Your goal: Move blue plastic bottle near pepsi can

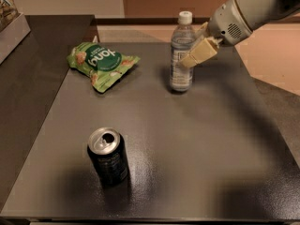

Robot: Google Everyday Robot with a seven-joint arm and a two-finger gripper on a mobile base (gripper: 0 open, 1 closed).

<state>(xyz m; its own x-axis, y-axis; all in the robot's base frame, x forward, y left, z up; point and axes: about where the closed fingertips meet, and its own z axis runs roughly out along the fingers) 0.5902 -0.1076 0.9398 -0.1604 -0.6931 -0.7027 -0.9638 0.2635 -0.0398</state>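
One view is all you have, and by it the task looks barely begun. Your gripper reaches in from the right at the far side of the desk and overlaps the blue plastic bottle at label height; whether it is clamped on the bottle you cannot tell. The bottle stands upright and appears to rest on the desk. The pepsi can stands near the front edge, well apart from it. A green snack bag lies left of the bottle. You have yet to carry the bottle forward and set it by the can.
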